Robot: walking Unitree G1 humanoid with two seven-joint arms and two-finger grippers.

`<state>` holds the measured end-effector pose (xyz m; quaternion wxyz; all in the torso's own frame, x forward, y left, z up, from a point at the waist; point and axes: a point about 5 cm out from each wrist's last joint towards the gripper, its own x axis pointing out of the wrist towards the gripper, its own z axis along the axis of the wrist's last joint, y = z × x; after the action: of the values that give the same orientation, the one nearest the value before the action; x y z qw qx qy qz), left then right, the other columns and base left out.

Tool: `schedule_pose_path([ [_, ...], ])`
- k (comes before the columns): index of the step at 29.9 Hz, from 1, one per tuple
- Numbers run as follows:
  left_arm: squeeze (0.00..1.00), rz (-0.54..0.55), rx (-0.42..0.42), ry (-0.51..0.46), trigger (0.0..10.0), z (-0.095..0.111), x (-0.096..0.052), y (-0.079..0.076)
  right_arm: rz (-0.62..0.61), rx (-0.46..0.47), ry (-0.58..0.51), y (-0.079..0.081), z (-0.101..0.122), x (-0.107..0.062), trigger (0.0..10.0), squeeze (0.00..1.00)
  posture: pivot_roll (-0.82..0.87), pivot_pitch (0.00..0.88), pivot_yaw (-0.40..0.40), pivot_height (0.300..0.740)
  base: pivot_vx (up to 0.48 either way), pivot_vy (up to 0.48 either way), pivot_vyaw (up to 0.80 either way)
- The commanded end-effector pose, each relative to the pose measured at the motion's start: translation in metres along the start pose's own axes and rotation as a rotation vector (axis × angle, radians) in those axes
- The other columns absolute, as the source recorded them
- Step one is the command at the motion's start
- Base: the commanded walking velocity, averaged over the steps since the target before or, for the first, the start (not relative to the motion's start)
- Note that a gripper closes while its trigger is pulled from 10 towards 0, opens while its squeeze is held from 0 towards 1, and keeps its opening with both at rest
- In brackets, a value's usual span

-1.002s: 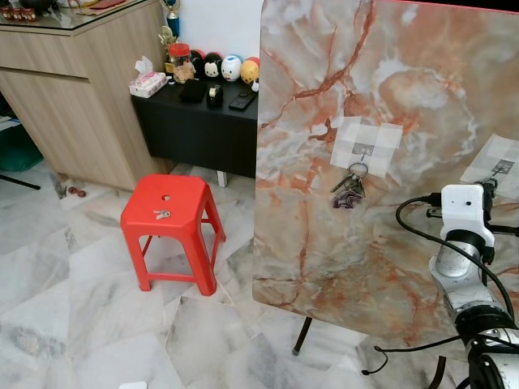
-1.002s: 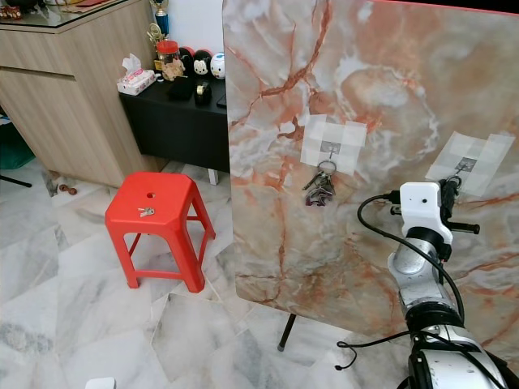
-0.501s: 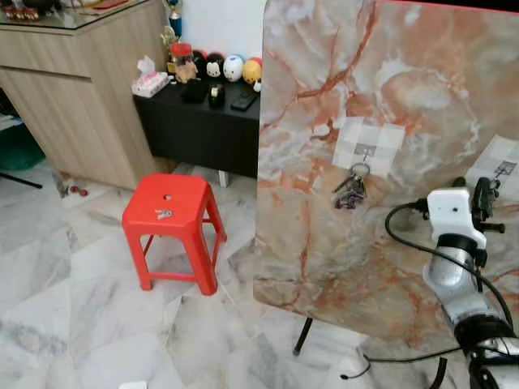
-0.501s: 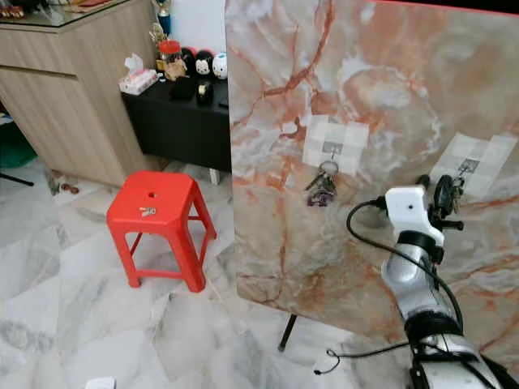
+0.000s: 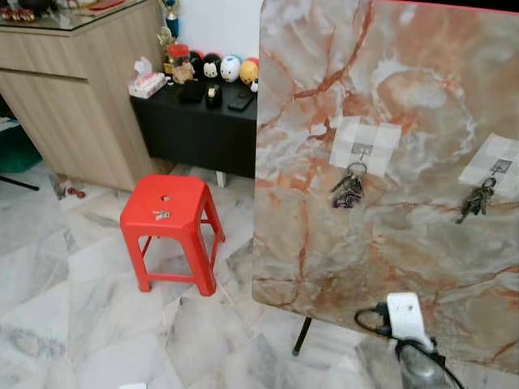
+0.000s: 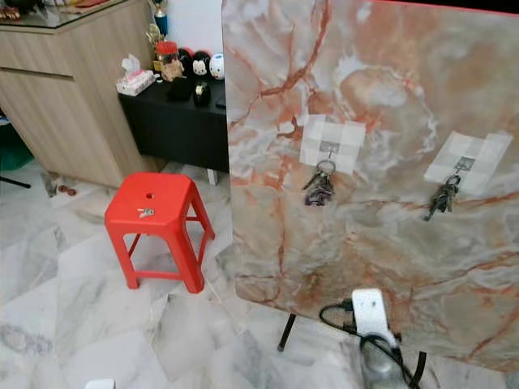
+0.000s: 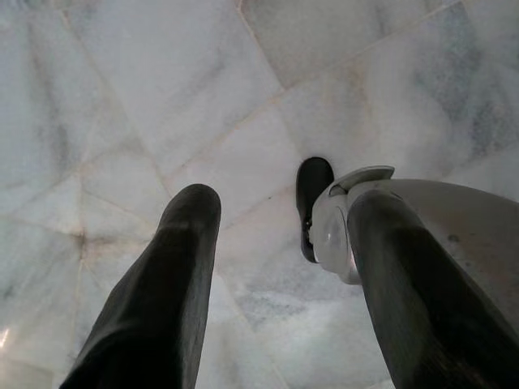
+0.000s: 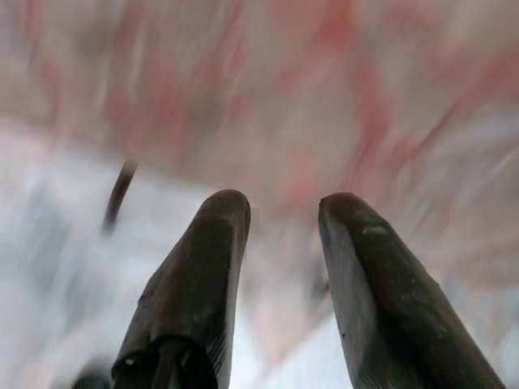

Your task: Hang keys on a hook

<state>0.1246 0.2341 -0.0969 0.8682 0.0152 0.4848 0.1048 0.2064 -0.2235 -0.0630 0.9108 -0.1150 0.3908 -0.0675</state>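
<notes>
— What has changed for us in the last second?

— Our right arm (image 5: 408, 324) was raised at the right hook (image 5: 500, 167) on the marble board (image 5: 405, 105); now it is low, near the bottom edge of the board. The keys (image 5: 475, 200) that we carried are hanging on that hook, and nothing touches them.

— So the task is done?

— We judge so. The right gripper (image 8: 280, 243) has its fingers apart with nothing between them. The left gripper (image 7: 280, 267) hangs idle over the floor, fingers also apart and empty.

— How do the keys lie?

— Their long axis runs nearly straight down from the hook, the ring on top, the tips leaning a little to our left. Another bunch (image 5: 349, 188) hangs on the left hook (image 5: 361, 151), and one small key (image 5: 161, 215) lies on the red stool (image 5: 170, 225).
</notes>
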Motion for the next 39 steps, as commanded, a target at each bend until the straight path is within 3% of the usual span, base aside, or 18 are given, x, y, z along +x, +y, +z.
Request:
schedule_pose_path([
  [1, 0.00, 0.003, 0.026, 0.024, 10.0, -0.004, -0.001, 0.003, 0.061, 0.024, 0.141, 0.010, -0.028, -0.007, 10.0, 0.00, -0.07, 0.000, -0.012, 0.740, 0.000, 0.000, 0.00],
  [5, 0.00, 0.004, 0.026, 0.024, 10.0, -0.004, -0.001, 0.004, 0.098, -0.033, 0.267, 0.015, -0.056, -0.016, 10.0, 0.00, -0.04, 0.000, -0.011, 0.740, 0.000, 0.000, 0.00],
  [11, 0.00, 0.002, 0.050, 0.031, 10.0, -0.006, -0.002, 0.008, 0.159, 0.058, 0.276, 0.028, -0.056, -0.017, 10.0, 0.00, -0.06, 0.000, 0.017, 0.740, 0.000, 0.000, 0.00],
  [17, 0.00, 0.005, 0.064, 0.045, 10.0, -0.009, -0.003, 0.010, 0.251, -0.032, 0.235, 0.038, -0.051, -0.018, 10.0, 0.00, -0.07, 0.000, 0.016, 0.740, 0.000, 0.000, 0.00],
  [22, 0.00, 0.011, 0.041, 0.036, 10.0, -0.009, -0.002, 0.009, 0.239, 0.037, 0.241, 0.025, -0.054, -0.017, 10.0, 0.00, -0.04, 0.000, -0.007, 0.740, 0.000, 0.000, 0.00],
  [24, 0.00, 0.014, 0.030, 0.032, 10.0, -0.008, -0.002, 0.009, 0.180, 0.153, 0.232, 0.016, -0.050, -0.015, 10.0, 0.00, -0.04, 0.000, 0.000, 0.740, 0.000, 0.000, 0.00],
  [25, 0.00, 0.014, 0.029, 0.030, 10.0, -0.007, -0.002, 0.009, 0.119, 0.264, 0.236, 0.010, -0.049, -0.014, 10.0, 0.00, -0.06, 0.000, 0.011, 0.740, 0.000, 0.000, 0.00],
  [26, 0.00, 0.014, 0.029, 0.030, 10.0, -0.007, -0.002, 0.009, 0.119, 0.264, 0.236, 0.010, -0.049, -0.014, 10.0, 0.00, -0.06, 0.000, 0.011, 0.740, 0.000, 0.000, 0.00],
  [27, 0.00, 0.013, 0.030, 0.030, 10.0, -0.007, -0.002, 0.009, 0.043, 0.361, 0.247, 0.004, -0.051, -0.014, 10.0, 0.00, -0.06, 0.000, 0.011, 0.740, 0.000, 0.000, 0.00],
  [28, 0.00, 0.012, 0.032, 0.030, 10.0, -0.006, -0.002, 0.009, 0.030, 0.377, 0.250, 0.004, -0.052, -0.014, 10.0, 0.00, -0.06, 0.000, 0.017, 0.740, 0.000, 0.000, 0.00],
  [33, 0.00, 0.008, 0.033, 0.026, 10.0, -0.004, -0.001, 0.008, 0.071, 0.323, 0.296, 0.018, -0.065, -0.020, 10.0, 0.00, -0.05, 0.000, 0.013, 0.740, 0.000, 0.000, 0.00],
  [37, 0.00, 0.009, 0.027, 0.021, 10.0, -0.004, -0.001, 0.008, 0.061, 0.352, 0.332, 0.022, -0.073, -0.024, 10.0, 0.00, -0.05, 0.000, 0.013, 0.740, 0.000, 0.000, 0.00],
  [39, 0.00, 0.009, 0.025, 0.018, 10.0, -0.003, -0.001, 0.008, 0.108, 0.290, 0.345, 0.030, -0.074, -0.025, 10.0, 0.00, -0.06, 0.000, 0.009, 0.740, 0.000, 0.000, 0.00],
])
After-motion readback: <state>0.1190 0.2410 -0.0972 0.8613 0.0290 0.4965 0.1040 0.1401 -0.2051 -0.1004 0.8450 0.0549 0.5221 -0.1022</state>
